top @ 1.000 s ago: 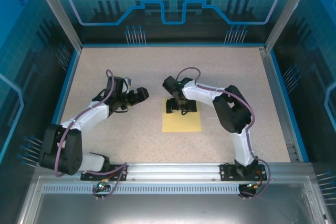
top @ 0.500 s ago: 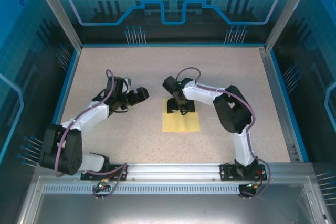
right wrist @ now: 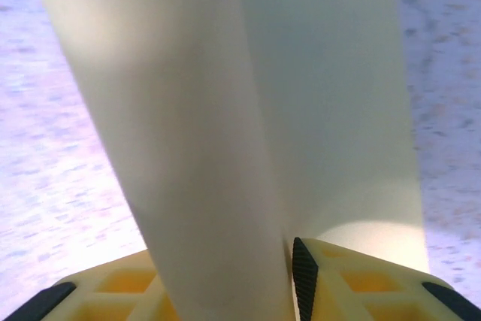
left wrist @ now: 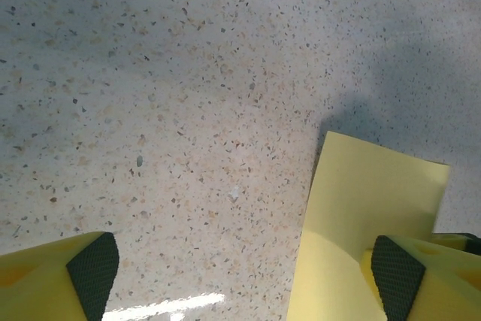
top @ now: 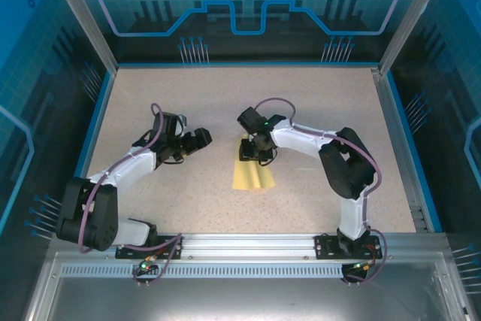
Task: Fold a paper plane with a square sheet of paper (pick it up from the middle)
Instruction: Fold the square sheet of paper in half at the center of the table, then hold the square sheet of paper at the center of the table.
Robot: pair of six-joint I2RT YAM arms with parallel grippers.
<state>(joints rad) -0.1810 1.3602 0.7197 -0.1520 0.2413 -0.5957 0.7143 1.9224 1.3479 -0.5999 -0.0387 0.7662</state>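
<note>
The square sheet of paper (top: 253,174), pale yellow, lies at the table's middle, bunched narrower than a flat square. My right gripper (top: 255,152) stands over its far part, closing on a raised fold of the paper. In the right wrist view that fold (right wrist: 218,125) rises between my fingers, with the right pad (right wrist: 304,280) against it and the left pad hidden behind it. My left gripper (top: 197,139) hovers open to the left of the sheet, holding nothing. In the left wrist view the sheet's lifted edge (left wrist: 368,201) sits by my right fingertip (left wrist: 398,280).
Bare speckled tabletop (top: 173,103) surrounds the sheet. Blue rails (top: 98,118) and metal posts border the table, and an aluminium rail (top: 248,244) carries both arm bases at the near edge.
My right gripper has started closing on the sheet, which has buckled up from flat and drawn in narrower. The right arm's elbow has shifted right. My left jaws have narrowed slightly.
</note>
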